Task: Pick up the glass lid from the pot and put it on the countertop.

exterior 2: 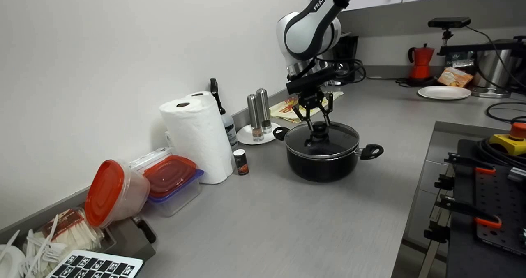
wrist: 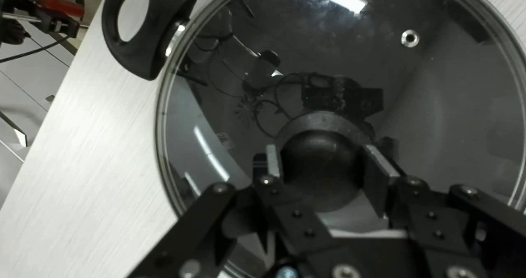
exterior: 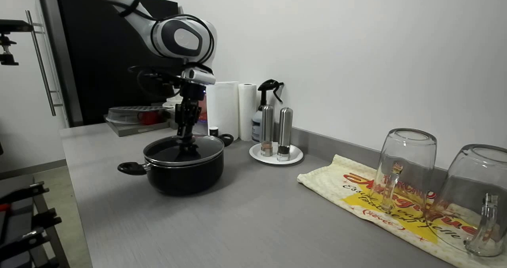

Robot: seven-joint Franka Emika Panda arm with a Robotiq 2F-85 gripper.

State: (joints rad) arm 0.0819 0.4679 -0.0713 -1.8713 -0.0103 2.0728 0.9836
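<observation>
The glass lid lies flat on the black pot, its black knob pointing up. Lid and pot also show in an exterior view. In the wrist view the lid fills most of the picture, with its round knob between the two finger pads. My gripper is partly closed, one pad against each side of the knob. The gripper also shows in both exterior views, pointing straight down over the lid's centre. The grey countertop surrounds the pot.
Two metal mills stand on a white plate by the wall. Paper towel rolls, a spray bottle and a small jar are near the pot. Glass mugs stand on a cloth.
</observation>
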